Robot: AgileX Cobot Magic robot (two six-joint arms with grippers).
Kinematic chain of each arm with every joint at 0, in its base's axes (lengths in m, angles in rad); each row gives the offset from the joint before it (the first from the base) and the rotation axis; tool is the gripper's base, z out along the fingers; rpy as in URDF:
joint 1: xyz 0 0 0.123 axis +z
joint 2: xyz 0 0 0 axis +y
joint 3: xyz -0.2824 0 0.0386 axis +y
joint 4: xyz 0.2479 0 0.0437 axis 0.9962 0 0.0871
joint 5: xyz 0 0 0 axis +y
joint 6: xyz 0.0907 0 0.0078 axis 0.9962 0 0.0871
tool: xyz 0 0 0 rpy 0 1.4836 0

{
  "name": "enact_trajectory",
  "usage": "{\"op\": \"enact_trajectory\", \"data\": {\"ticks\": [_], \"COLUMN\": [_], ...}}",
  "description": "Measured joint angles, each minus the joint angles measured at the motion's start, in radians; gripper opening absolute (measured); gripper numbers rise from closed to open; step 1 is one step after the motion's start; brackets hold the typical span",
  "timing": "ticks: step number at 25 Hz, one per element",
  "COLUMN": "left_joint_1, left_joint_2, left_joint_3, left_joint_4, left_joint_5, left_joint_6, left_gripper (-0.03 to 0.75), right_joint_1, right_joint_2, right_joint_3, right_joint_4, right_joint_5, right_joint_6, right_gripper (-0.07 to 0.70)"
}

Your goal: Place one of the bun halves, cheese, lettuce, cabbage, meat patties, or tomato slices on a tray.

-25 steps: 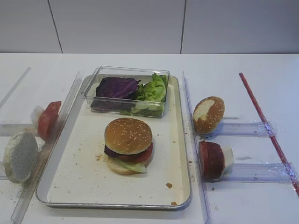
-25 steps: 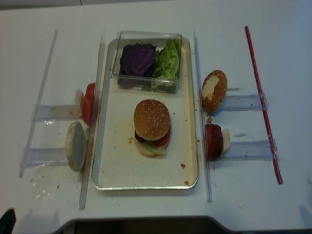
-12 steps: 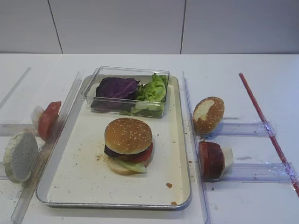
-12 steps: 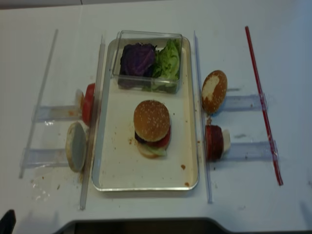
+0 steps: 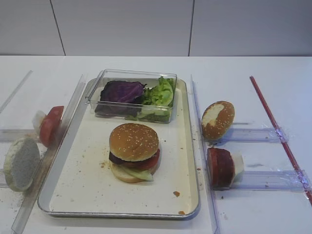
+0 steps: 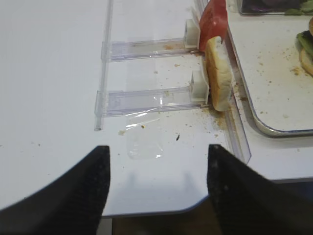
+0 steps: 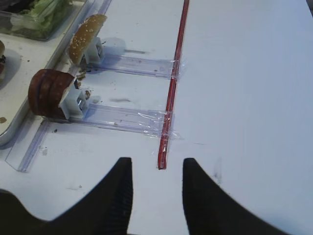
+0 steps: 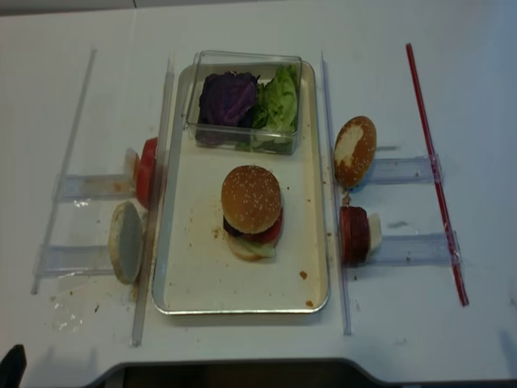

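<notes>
Left tool (image 6: 158, 188), right tool (image 7: 155, 196): black, curved tapering fingers.

A clear plastic box (image 5: 168, 92) sits at the far end, its walls see-through. Right of centre, a brown bun with a pale patch (image 5: 217, 119) stands on edge against a clear rail (image 5: 256, 134), and a thin red rod (image 5: 278, 130) runs front to back across the rail ends on the white table (image 5: 253, 68). At the left, a pale floury bun half (image 5: 20, 163) stands on edge by another clear rail (image 6: 146, 98).
</notes>
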Motion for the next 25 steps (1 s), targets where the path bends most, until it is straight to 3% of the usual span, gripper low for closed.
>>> {"op": "enact_trajectory", "data": {"ticks": [25], "left_joint_1": [0.000], "left_joint_2": [0.000], "left_joint_3": [0.000], "left_joint_4": [0.000], "left_joint_5": [0.000], "left_joint_6": [0.000], "left_gripper": [0.412], "right_joint_1": [0.000], "right_joint_2": [0.000], "right_joint_3": [0.001], "right_joint_4": [-0.026], "right_joint_5": [-0.002], "right_joint_6": [0.024], "right_gripper": [0.279]}}
